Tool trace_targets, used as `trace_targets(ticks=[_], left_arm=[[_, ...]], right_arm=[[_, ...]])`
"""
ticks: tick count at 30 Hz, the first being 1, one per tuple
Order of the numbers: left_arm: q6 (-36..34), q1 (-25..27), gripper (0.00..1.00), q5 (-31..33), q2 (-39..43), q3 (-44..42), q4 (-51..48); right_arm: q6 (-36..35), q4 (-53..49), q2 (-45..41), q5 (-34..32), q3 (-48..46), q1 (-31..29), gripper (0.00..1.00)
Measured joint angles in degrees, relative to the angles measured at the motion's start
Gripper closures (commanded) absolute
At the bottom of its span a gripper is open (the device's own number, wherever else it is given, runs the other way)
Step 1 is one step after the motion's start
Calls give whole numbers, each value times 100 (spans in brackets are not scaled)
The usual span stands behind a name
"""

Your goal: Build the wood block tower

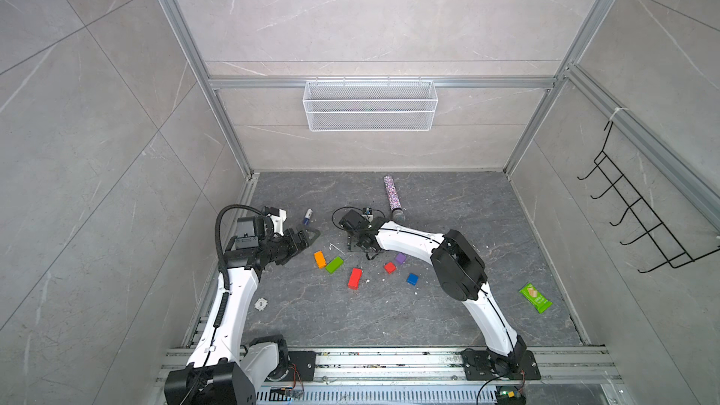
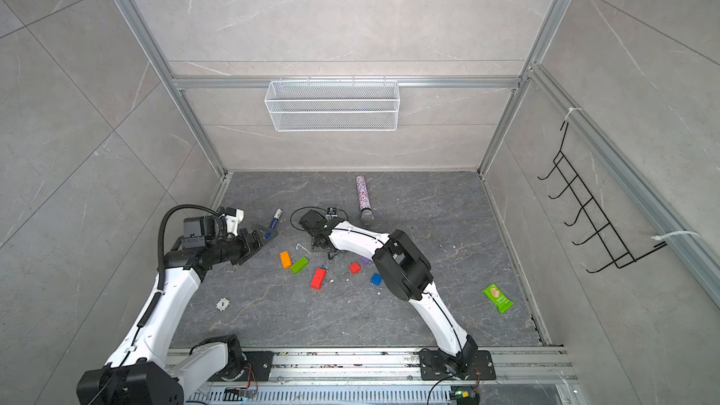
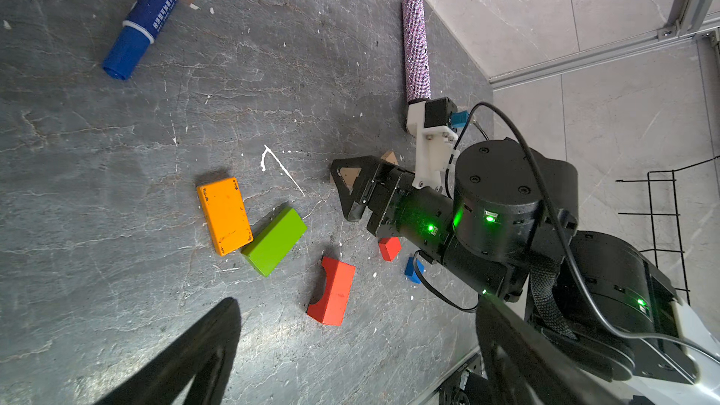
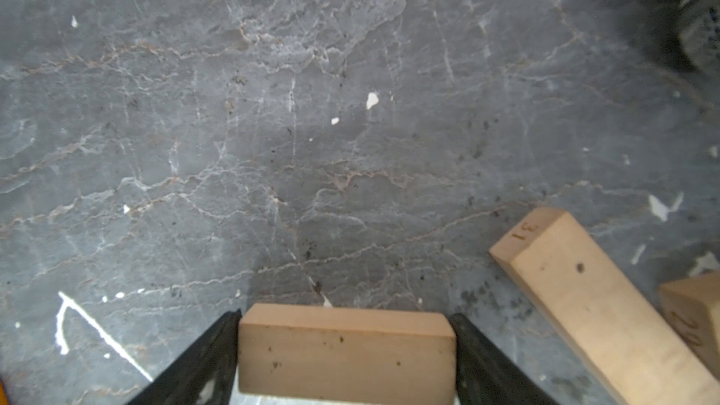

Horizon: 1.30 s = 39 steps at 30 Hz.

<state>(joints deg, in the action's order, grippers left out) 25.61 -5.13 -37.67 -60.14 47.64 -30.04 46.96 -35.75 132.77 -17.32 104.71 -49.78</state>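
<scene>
We see a blue marker pen (image 1: 307, 217) near the left gripper (image 1: 311, 233), with a white token (image 1: 260, 303) well in front of it. A glittery tube (image 1: 392, 196) lies beyond the right gripper (image 3: 345, 192) and a green snack packet (image 1: 535, 298) sits far off to that gripper's right. A mesh basket (image 1: 370, 105) and a wire rack (image 1: 641, 199) hang on the walls.

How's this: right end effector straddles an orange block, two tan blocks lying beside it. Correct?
Not orange: the right wrist view shows a tan block between the fingers of the right end effector. The orange block lies apart, beside the green block. Two other tan blocks do lie beside it.
</scene>
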Motion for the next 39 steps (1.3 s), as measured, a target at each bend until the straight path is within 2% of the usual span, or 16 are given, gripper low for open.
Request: trace_targets(ticks=[6, 9, 18, 26, 30, 34, 36, 37, 39], left_arm=[[0, 0, 4, 0, 0, 0, 9], [0, 0, 4, 0, 0, 0, 9], [0, 39, 6, 0, 0, 0, 9], [-4, 350, 7, 111, -48, 0, 2], [-2, 739, 7, 428, -155, 2, -39], [24, 1598, 7, 1073, -356, 103, -85], [37, 2048, 11, 1394, -549, 256, -92], [50, 2277, 16, 1552, -713, 367, -72], [48, 2533, 18, 1814, -1010, 570, -57]], right_arm=[[2, 4, -2, 13, 7, 0, 12], [-4, 24, -2, 13, 7, 0, 1], [-254, 317, -153, 37, -155, 33, 1], [-772, 686, -1180, 39, -734, 140, 1], [-992, 1027, -2048, 146, -1458, 376, 1], [-1185, 1274, -2935, 330, -2317, 708, 1], [-1279, 1287, -3270, 413, -2605, 837, 1], [-1344, 1294, -3427, 468, -2734, 876, 1], [-1445, 1311, -3705, 577, -2992, 901, 1]])
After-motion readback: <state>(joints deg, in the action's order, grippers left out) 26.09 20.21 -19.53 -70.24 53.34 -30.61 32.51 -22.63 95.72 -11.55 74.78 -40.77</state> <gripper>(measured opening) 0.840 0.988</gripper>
